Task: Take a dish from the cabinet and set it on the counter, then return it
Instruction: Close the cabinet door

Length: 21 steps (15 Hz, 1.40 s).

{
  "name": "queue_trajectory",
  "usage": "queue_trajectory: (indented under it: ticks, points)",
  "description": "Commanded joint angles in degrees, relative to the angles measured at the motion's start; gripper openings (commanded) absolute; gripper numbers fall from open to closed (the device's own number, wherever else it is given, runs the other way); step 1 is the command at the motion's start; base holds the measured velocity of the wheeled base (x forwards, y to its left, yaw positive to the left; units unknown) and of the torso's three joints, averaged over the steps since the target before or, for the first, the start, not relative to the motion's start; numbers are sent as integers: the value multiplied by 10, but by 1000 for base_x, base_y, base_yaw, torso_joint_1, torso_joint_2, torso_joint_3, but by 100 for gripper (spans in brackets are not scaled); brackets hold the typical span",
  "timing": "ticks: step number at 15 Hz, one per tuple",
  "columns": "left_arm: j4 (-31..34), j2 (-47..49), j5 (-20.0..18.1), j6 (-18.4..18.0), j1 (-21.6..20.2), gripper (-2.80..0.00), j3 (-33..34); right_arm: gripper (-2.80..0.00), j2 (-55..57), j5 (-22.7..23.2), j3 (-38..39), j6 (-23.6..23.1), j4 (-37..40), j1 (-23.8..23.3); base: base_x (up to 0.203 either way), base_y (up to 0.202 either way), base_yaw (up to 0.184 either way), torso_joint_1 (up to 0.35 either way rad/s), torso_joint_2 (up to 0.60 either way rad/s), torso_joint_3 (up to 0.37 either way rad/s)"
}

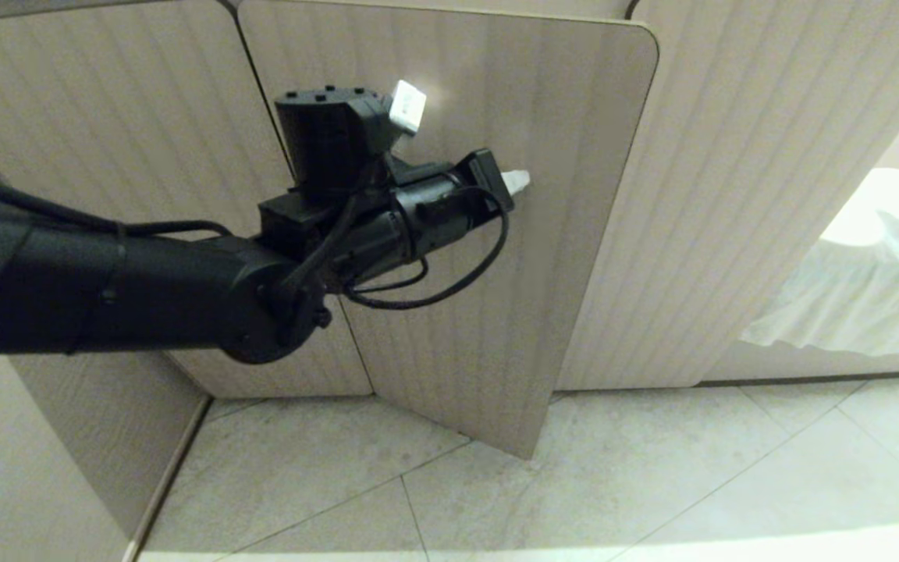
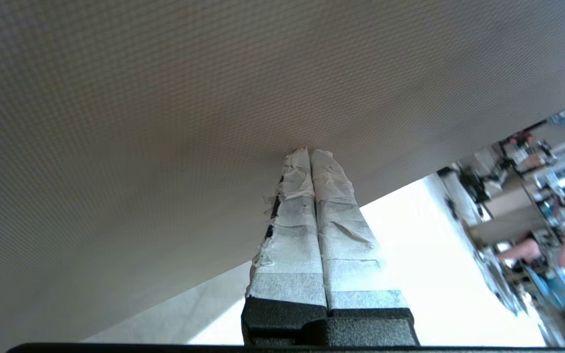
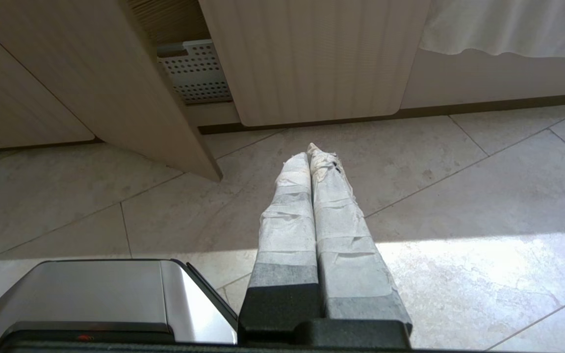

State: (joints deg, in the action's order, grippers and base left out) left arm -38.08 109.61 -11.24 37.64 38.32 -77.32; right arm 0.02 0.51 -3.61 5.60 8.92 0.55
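Observation:
The cabinet (image 1: 730, 195) fills the head view with beige ribbed doors. One door (image 1: 488, 257) stands partly swung out toward me. My left arm reaches in from the left, and my left gripper (image 1: 518, 181) is shut and empty, its taped tips against that door's face (image 2: 165, 122). In the left wrist view the two fingers (image 2: 307, 206) lie pressed together, tips touching the panel. My right gripper (image 3: 309, 152) hangs shut and empty over the floor tiles, apart from the doors. The dish and the counter are out of view.
Pale floor tiles (image 1: 574, 484) spread in front of the cabinet. A white cloth (image 1: 871, 273) hangs at the right. A perforated white basket (image 3: 194, 71) shows in the gap behind the open door. My own silver base (image 3: 91, 294) sits near the right gripper. People stand far off (image 2: 532, 245).

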Motion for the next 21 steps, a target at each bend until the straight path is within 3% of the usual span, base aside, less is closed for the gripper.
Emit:
queue_trajectory:
  ticks: [1,3,6,9,13,21]
  points:
    - [-4,36,15,-7,-2,-280,-36,-280,0,0,0,0,0,0,0,0,0,0,0,0]
    - [-18,62,59,-37,-3,-280,-65,-280,1,0,0,0,0,0,0,0,0,0,0,0]
    - [-22,84,78,-66,-10,-280,-88,-280,0,0,0,0,0,1,0,0,0,0,0,0]
    - [-25,121,123,-97,-18,-280,-152,-280,0,0,0,0,0,0,0,0,0,0,0,0]
    - [-23,163,149,-138,-34,-280,-213,-280,0,0,0,0,0,0,0,0,0,0,0,0]
    - [-20,173,168,-151,-41,-280,-233,-280,1,0,0,0,0,1,0,0,0,0,0,0]
